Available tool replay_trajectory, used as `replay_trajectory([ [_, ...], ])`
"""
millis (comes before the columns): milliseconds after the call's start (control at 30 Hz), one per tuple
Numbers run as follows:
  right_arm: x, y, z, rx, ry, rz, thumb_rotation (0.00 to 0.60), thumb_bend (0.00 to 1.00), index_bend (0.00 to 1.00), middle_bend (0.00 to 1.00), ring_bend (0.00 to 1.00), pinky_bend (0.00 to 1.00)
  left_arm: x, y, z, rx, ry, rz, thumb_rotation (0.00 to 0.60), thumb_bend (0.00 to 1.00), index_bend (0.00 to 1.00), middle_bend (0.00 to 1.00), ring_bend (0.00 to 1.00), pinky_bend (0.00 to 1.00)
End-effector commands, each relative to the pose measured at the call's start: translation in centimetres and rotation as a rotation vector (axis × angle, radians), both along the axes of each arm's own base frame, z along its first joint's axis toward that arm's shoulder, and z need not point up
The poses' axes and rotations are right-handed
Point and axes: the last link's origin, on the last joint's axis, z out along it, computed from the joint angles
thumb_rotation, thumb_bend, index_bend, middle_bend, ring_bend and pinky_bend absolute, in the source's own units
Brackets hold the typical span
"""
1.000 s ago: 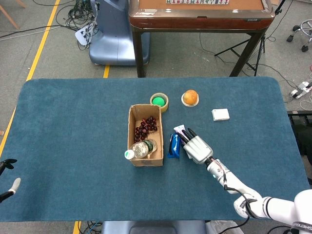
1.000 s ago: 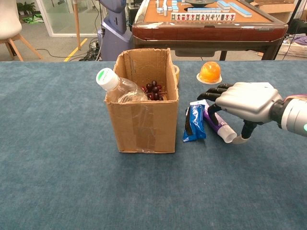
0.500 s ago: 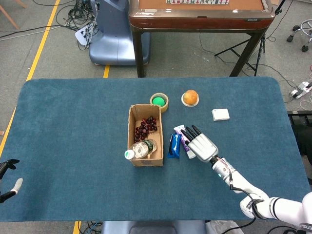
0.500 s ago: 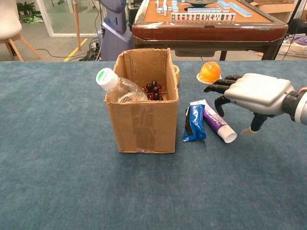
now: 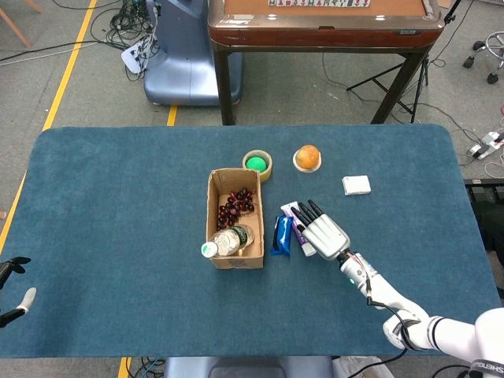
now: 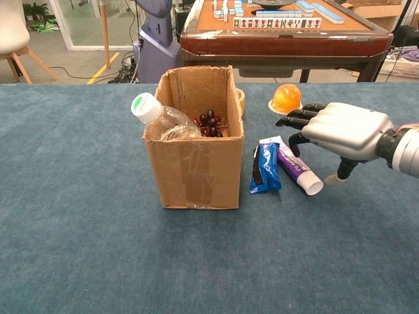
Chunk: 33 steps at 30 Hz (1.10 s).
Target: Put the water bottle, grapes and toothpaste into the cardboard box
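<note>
My right hand (image 6: 347,131) hovers over the toothpaste (image 6: 294,167) with fingers spread and nothing in them, palm down, dark fingertips (image 6: 292,120) pointing toward the box (image 6: 196,171). A second ago it sat lower, its fingers draped over the tube; half a second ago I had lifted it clear and further right, and now I am bringing it back in a little, slightly lower. The tube has not moved through any of this: it lies flat on the table (image 6: 78,248), cap end toward me, just beside a blue packet (image 6: 265,168) that rests between it and the box. So that first try got no grip, and I judge this to be a re-approach. The bottle (image 6: 160,119) already leans in the near end of the box with its cap over the rim, and the grapes (image 6: 209,123) lie at the far end, but the toothpaste and the blue packet are still outside. From overhead my right hand (image 5: 324,234) covers the tube's right side. The packet lies close enough that a sloppy close could catch it too. My left hand (image 5: 14,293) is barely visible at the table's left edge; I cannot tell its state.
</note>
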Motion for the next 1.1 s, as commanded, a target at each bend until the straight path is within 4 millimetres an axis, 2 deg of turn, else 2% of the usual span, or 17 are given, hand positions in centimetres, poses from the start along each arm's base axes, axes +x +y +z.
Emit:
replay_trajectory([
  [33, 0.0, 0.1, -0.4, 0.007, -0.003, 0.003, 0.6, 0.0, 0.38, 0.04, 0.0, 0.09, 0.0, 0.0, 0.0, 0.0, 0.0, 0.0, 0.6, 0.28, 0.32, 0.43, 0.35, 0.55],
  [667, 2.1, 1.5, -3.0, 0.085, -0.081, 0.029, 0.6, 0.0, 0.38, 0.04, 0.0, 0.09, 0.0, 0.0, 0.1, 0.001, -0.003, -0.001, 0.6, 0.28, 0.32, 0.44, 0.35, 0.55],
  [1100, 2.1, 0.6, -1.2, 0.091, -0.031, 0.062, 0.6, 0.0, 0.38, 0.04, 0.0, 0.09, 0.0, 0.0, 0.0, -0.002, 0.0, 0.0, 0.6, 0.28, 0.32, 0.43, 0.35, 0.55],
])
